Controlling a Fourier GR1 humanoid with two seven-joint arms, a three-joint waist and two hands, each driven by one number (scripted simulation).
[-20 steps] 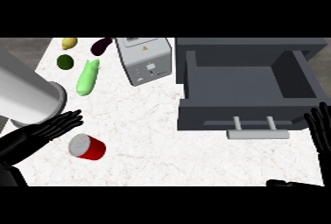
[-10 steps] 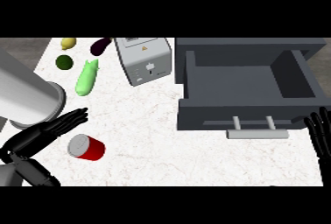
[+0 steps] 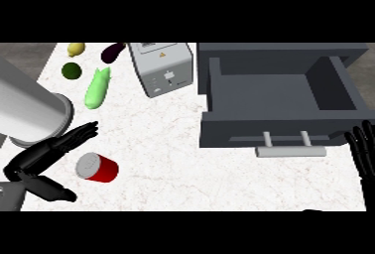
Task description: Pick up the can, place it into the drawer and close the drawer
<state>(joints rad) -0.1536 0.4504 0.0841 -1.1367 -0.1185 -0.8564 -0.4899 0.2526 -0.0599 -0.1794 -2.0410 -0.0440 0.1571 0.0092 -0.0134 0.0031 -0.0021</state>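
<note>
**Two robot hands open, the left one near the can**

We start with the table (image 3: 168, 154), a pale marbled top carrying everything. Largest on it is the drawer (image 3: 278, 94), standing pulled open with nothing visible in it, its handle (image 3: 290, 151) facing us. Left of the drawer stands a grey appliance (image 3: 162, 69), and further left a big metal cylinder (image 3: 29, 116).

Our left robot hand (image 3: 47, 151) has stayed roughly where it was over the last second, fingers straight, still just beside the can and holding nothing. Our right robot hand (image 3: 362, 149) rests open just right of the drawer's handle.

Well left of the drawer, the can (image 3: 96, 167), red with a silver top, stands upright on the table, not yet grasped. We judge the pick-up is only beginning.

Smallest, far left of the drawer: a green cucumber (image 3: 96, 88), an aubergine (image 3: 112, 51), a lime (image 3: 71, 70) and a lemon (image 3: 76, 48).
</note>
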